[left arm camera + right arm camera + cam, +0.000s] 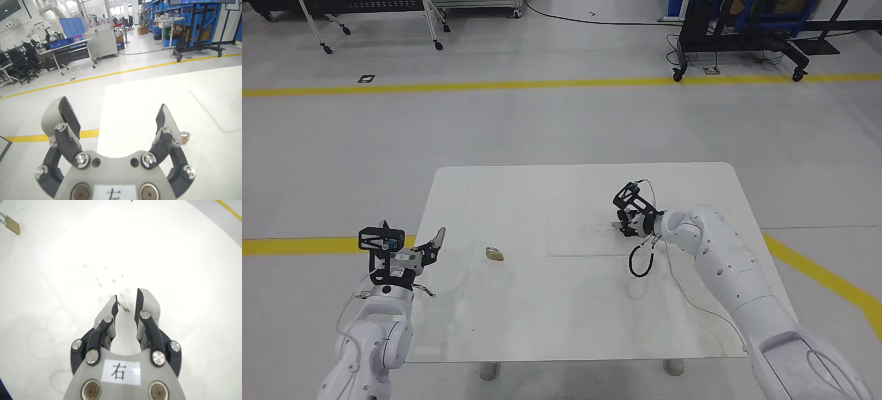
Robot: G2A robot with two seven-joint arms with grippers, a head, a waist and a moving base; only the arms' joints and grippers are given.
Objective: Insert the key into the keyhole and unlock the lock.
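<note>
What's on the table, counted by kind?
Brass padlock: 1
Key: 1
White mat: 1
Total: 3

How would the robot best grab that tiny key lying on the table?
Probably by its round head, coming in at a slant: the key lies on the table, and holding the head leaves the blade free for the lock. The right gripper straddles it, jaws open.
</note>
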